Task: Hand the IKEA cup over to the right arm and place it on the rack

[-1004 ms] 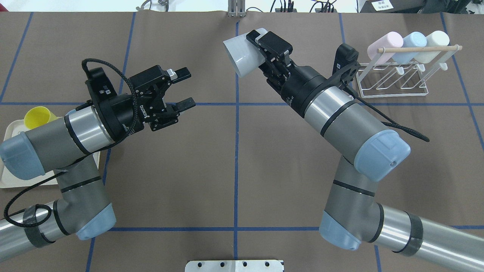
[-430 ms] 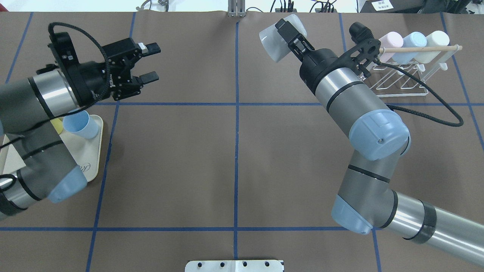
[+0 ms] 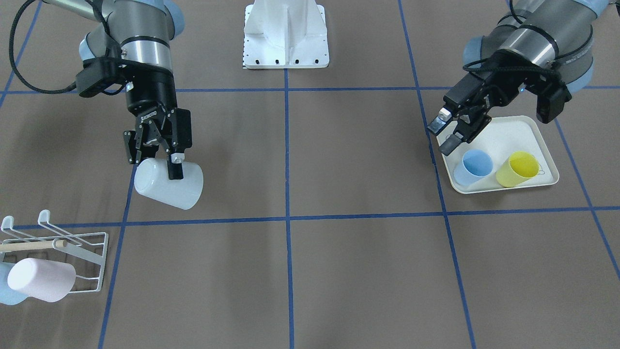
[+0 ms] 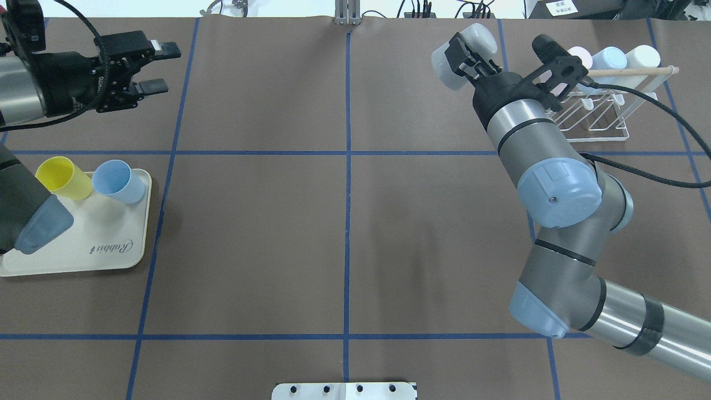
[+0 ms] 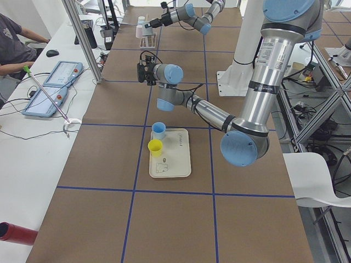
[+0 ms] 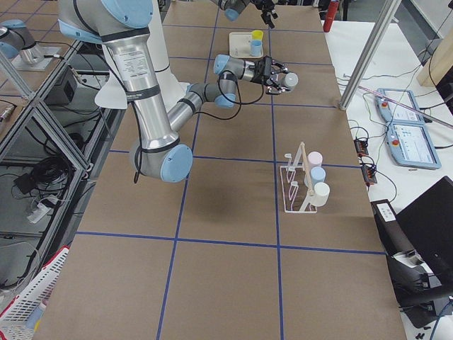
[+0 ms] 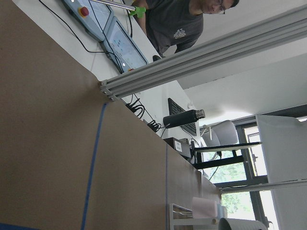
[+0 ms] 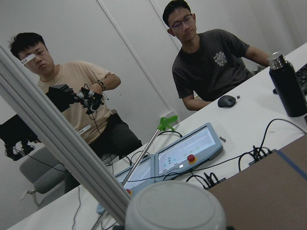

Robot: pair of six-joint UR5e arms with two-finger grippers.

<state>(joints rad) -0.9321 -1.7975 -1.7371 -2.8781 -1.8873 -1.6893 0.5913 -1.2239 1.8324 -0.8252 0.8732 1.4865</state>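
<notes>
The IKEA cup (image 4: 445, 65), pale white and lying on its side, hangs above the table with my right gripper (image 4: 469, 55) shut on its wall. From the front, the cup (image 3: 168, 186) sits under the gripper (image 3: 156, 165), up and to the right of the rack (image 3: 72, 241). Overhead, the white wire rack (image 4: 597, 119) with its wooden dowel stands just right of the right arm (image 4: 533, 144). The cup's base (image 8: 175, 206) fills the bottom of the right wrist view. My left gripper (image 4: 161, 68) is open and empty at the far left.
Pink (image 4: 577, 55), blue (image 4: 608, 57) and white (image 4: 641, 55) cups hang on the rack. A cream tray (image 4: 100, 244) at the left holds a yellow cup (image 4: 61, 178) and a blue cup (image 4: 118, 181). Two people sit beyond the far table edge.
The right arm swung the cup rightward and farther back, close to the rack. The left arm pulled back to the far left, still open, uncovering the tray and its cups.
</notes>
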